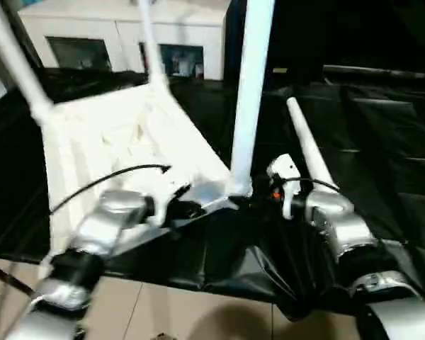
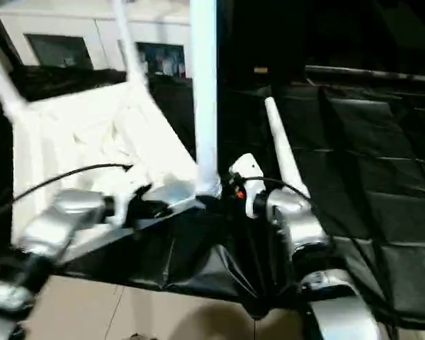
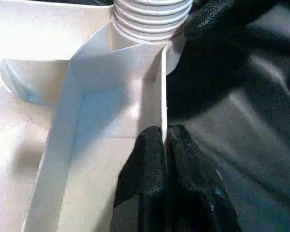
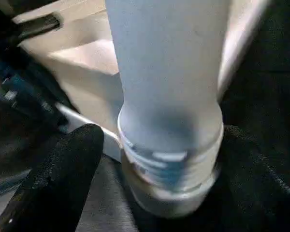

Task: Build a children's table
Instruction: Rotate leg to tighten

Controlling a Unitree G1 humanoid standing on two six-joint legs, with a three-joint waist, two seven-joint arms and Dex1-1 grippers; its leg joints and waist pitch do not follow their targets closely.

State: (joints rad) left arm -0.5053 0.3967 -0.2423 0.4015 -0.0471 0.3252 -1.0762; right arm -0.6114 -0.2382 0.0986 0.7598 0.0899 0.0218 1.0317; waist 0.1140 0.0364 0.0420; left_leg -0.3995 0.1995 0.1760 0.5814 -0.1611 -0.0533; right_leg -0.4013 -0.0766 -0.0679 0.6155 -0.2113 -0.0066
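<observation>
Tabletop [image 1: 120, 142] lies upside down at 10 o'clock on black sheet [image 1: 382, 142]. My left gripper [image 3: 164, 145] pinches its rim wall shut. Right gripper [image 4: 150, 159] straddles near-corner leg [image 1: 251, 92], fingers spread wide, not gripping. Step: seating leg; next, prob. regrip & twist threads home. Spare leg [image 1: 308, 145] at 2 o'clock.

The left pincer [image 3: 165, 145] is pinched tight, its two black fingers pressed together. The right pincer [image 4: 159, 159] stands spread wide, one finger [image 4: 63, 174] to either side. Both silver forearms reach forward, converging.
</observation>
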